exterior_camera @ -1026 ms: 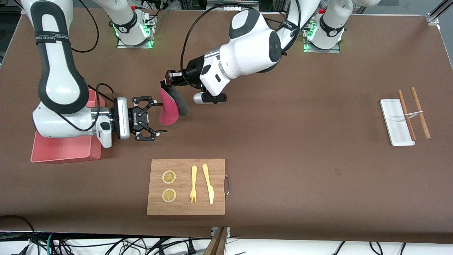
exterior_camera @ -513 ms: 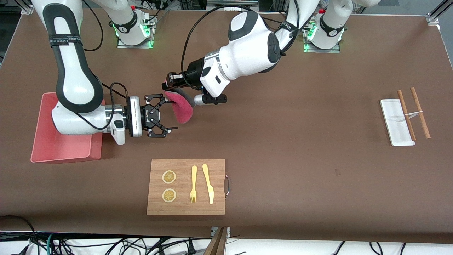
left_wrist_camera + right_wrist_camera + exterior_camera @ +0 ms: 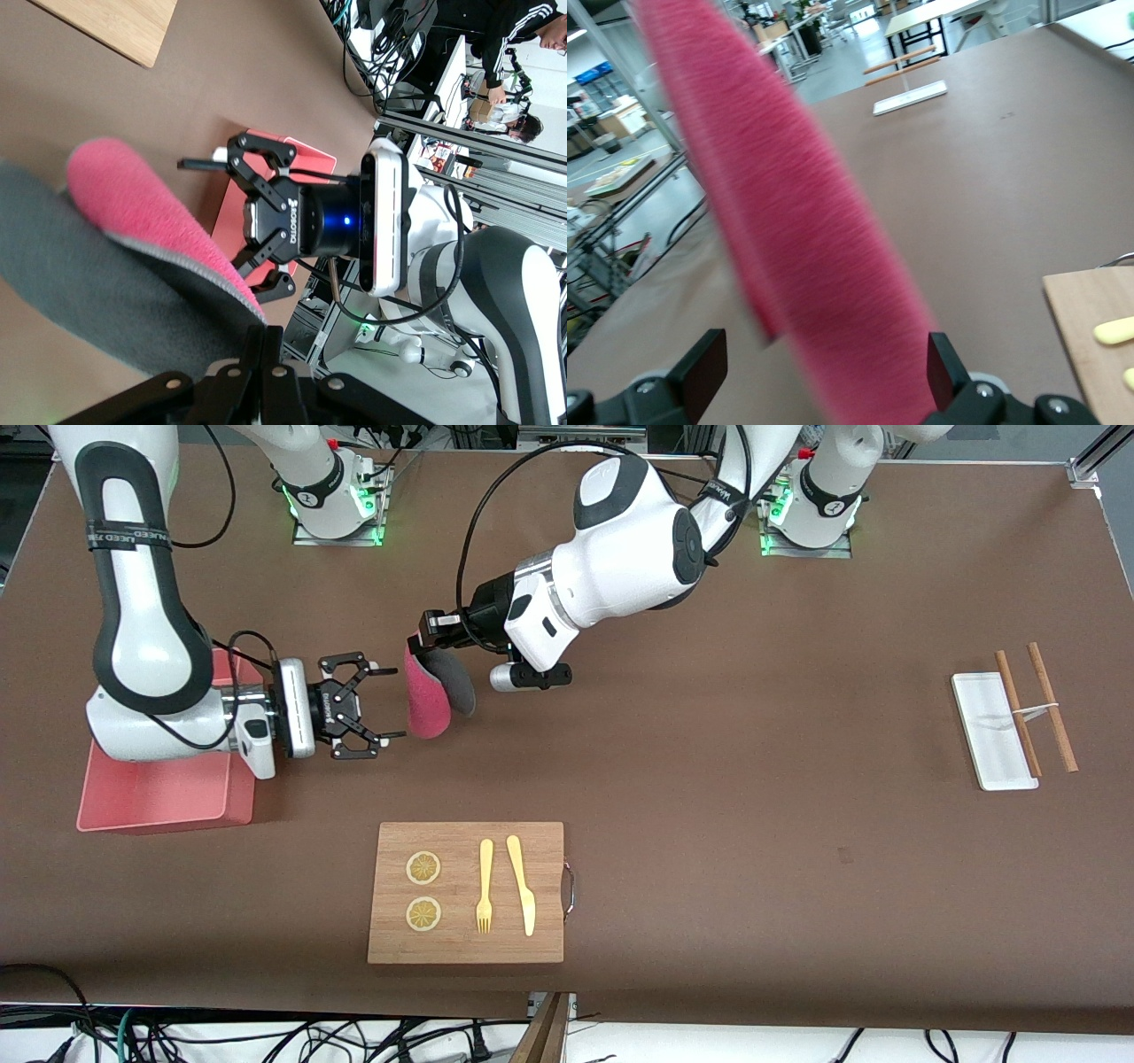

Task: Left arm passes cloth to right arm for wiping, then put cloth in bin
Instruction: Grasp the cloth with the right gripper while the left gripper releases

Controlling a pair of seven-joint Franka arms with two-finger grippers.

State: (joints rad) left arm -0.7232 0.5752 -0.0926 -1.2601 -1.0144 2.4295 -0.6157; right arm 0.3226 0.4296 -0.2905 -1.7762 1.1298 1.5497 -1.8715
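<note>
We are at the hand-over step. Our left gripper (image 3: 416, 640) is pinched tight on the top edge of the cloth (image 3: 428, 701), and the cloth hangs down in the air over the bare brown table (image 3: 709, 779), with its pink side facing our right gripper (image 3: 385, 701) and its grey side facing away. Our right gripper is up in the air just beside the cloth, with its two fingers spread wide; in the front view one fingertip seems to reach the cloth's edge, but we cannot tell if it really touches. In the right wrist view the pink cloth (image 3: 806, 248) fills the space between the two fingers (image 3: 700, 363). We think the next move is to slide our right gripper a little more onto the cloth, squeeze it, and only then let our left gripper let go. The cloth is floppy, so it may swing or slip. The bin (image 3: 159, 793) sits on the table at the right arm's end, partly under our right arm (image 3: 142, 646); the cloth goes there last.
</note>
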